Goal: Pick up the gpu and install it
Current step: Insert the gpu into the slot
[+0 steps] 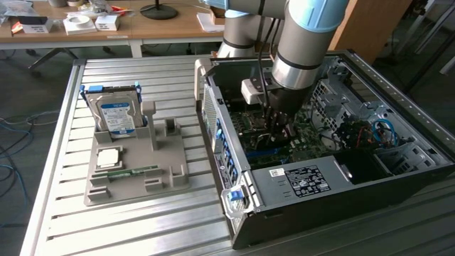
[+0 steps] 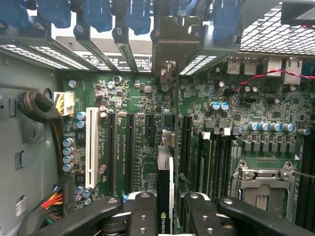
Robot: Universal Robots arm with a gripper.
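GPU [image 2: 165, 196] sits edge-on between the two black fingers [image 2: 142, 211] of the gripper [image 2: 170, 214]. It is a thin dark card with a green Nvidia logo on the edge facing the wrist camera. The claw is clamped on it, one finger against each face.

The card hangs over the green motherboard [image 2: 138, 142], in line with the row of long black expansion slots and near the white slot [image 2: 90, 147]. Whether its edge is already seated in a slot cannot be told. The metal CPU socket [image 2: 263, 189] lies well off to one side of the card.

In the exterior view the arm [image 1: 302, 48] comes almost straight down from above. Its grey and light-blue forearm is upright and its wrist points downward into the open computer case [image 1: 213, 112]. The gripper [image 1: 279, 128] is low inside the case, close above the motherboard [image 1: 313, 138]. The case lies on its side with the open face up, on a slatted metal table [image 1: 142, 229].

To the exterior view's left of the case, well apart from the arm, a grey parts holder [image 1: 170, 181] rests on the table. A silver hard drive [image 1: 116, 114] with a blue label stands upright in it. A narrow green memory stick [image 1: 131, 172] stands on its long edge in it, nearer the camera.
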